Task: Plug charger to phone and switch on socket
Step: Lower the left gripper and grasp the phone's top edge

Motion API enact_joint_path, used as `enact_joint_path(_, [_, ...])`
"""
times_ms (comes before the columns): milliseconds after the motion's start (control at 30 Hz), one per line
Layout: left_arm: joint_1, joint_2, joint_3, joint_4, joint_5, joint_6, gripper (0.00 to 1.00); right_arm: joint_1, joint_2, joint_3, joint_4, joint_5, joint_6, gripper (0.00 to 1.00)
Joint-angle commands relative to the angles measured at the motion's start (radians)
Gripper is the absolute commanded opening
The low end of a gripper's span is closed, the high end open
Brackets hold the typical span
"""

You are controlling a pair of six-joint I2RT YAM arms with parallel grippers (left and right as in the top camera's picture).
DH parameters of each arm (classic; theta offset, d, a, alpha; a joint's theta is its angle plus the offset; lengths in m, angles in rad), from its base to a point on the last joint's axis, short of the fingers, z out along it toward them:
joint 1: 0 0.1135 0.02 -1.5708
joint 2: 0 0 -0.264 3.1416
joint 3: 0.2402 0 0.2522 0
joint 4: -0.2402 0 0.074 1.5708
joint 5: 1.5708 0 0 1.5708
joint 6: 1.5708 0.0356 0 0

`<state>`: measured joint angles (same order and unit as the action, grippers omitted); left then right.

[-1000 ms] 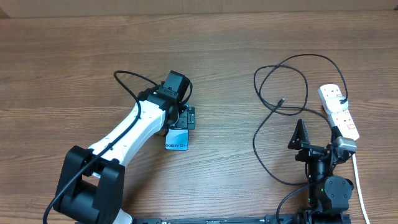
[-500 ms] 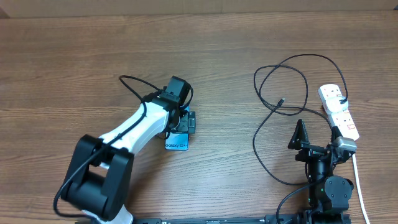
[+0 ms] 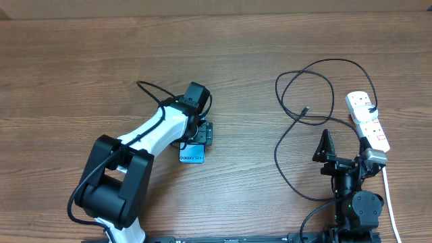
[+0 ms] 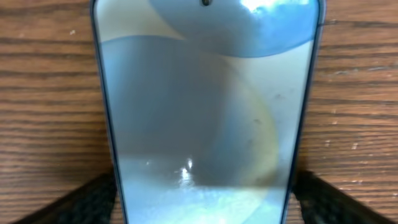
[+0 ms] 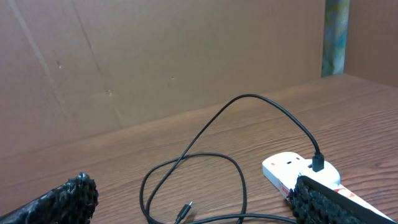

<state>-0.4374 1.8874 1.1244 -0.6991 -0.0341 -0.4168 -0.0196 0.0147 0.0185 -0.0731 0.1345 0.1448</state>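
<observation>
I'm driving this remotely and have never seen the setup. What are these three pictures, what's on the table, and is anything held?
Two robot arms with two-finger grippers work at a wooden table. One picture looks down from above; the other two come from a camera on each wrist. The left gripper straddles the phone, fingers at its sides; whether it grips I cannot tell. The right gripper is open and empty, facing the black charger cable, plugged into the white socket strip, its small tip loose on the table.
</observation>
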Motion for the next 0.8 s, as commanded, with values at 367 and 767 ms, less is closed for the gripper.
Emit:
enact_joint_path(367, [0.005,0.115,-0.059,-0.03,0.087,-0.01,0.67,-0.003,-0.012,-0.011,0.003,-0.005,-0.004,1.0])
enact_joint_path(767, [0.005,0.115,-0.014,-0.047,0.083,-0.009,0.68,-0.003,-0.012,-0.011,0.003,-0.005,-0.004,1.0])
